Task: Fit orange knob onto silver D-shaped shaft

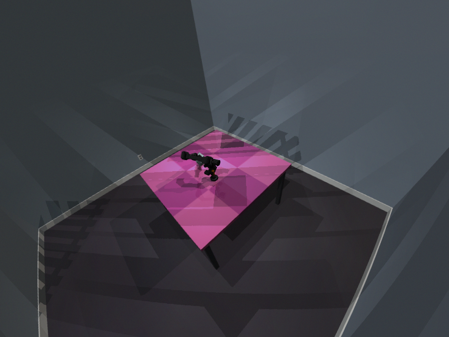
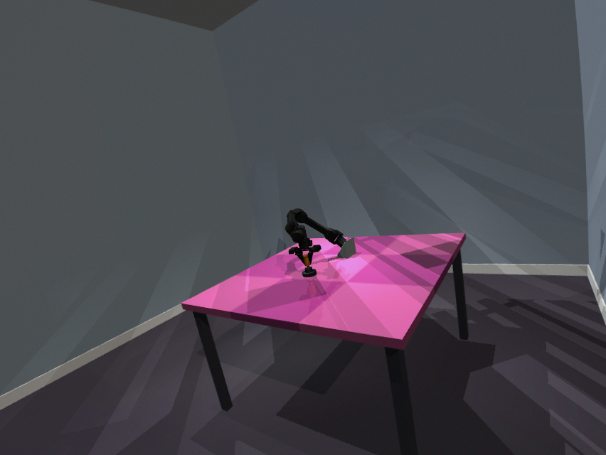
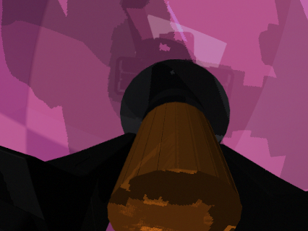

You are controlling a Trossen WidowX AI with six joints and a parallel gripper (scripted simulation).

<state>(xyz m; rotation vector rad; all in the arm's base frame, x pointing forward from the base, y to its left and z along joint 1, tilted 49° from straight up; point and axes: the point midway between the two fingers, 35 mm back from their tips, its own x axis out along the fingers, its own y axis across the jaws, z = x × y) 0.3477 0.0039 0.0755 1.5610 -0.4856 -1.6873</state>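
Note:
The orange knob is held upright between the fingers of my gripper, which is shut on it. In the wrist view the knob's wide end is toward the camera and its narrower end points at the pedestal. The dark round pedestal stands on the table directly below the knob. The knob's lower end is over the pedestal's middle and hides it. The silver shaft, the knob's hole and their flat sides cannot be seen. I cannot tell whether knob and pedestal touch.
The pink table carries the pedestal and the arm. A grey angled block is at the arm's base in the exterior view. Patchy shadows lie across the table. Walls stand behind the table's far edges.

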